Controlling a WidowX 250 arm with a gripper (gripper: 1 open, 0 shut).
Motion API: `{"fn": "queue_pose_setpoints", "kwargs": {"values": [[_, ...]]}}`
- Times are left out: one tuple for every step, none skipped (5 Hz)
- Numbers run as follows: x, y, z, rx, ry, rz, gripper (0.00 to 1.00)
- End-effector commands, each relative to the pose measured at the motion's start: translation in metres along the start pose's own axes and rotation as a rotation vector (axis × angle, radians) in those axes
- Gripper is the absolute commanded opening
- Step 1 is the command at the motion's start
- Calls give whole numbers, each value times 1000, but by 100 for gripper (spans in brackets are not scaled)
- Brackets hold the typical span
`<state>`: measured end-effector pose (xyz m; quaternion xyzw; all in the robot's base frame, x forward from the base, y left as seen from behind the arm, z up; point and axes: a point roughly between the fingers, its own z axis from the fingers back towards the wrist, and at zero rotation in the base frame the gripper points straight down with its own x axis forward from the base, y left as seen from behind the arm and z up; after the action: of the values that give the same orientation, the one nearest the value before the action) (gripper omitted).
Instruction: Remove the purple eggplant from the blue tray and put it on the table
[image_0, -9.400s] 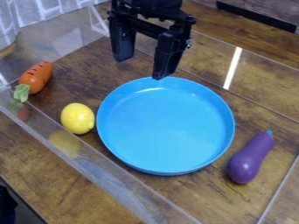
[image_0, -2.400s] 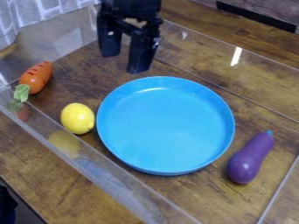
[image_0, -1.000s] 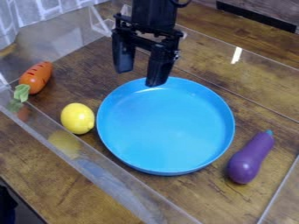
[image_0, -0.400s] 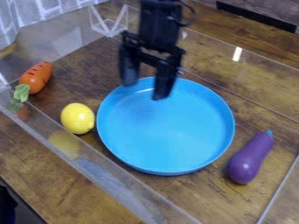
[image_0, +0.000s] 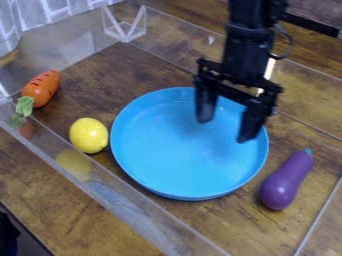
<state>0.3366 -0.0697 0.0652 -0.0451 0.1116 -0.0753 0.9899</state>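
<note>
The purple eggplant (image_0: 287, 179) lies on the table (image_0: 160, 60) to the right of the blue tray (image_0: 174, 155), just outside its rim. Nothing lies in the tray. My gripper (image_0: 230, 113) hangs over the tray's right half, pointing down, with its two dark fingers apart and nothing between them. It stands up and to the left of the eggplant, apart from it.
A yellow lemon (image_0: 88, 134) sits just left of the tray. An orange carrot (image_0: 39, 89) lies at the far left. A clear upright wall edges the wooden planks at the back left.
My gripper has swung right and lower, from the tray's back-left rim to above its right half. Its fingers stayed apart. The eggplant, lemon and carrot have not moved.
</note>
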Motion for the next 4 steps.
{"fn": "queue_pose_setpoints", "kwargs": {"values": [[13, -27, 19, 5, -78, -52, 100], [5, -42, 25, 15, -92, -109, 100], [1, -51, 27, 20, -96, -154, 100], [2, -54, 16, 25, -88, -242, 100]]}}
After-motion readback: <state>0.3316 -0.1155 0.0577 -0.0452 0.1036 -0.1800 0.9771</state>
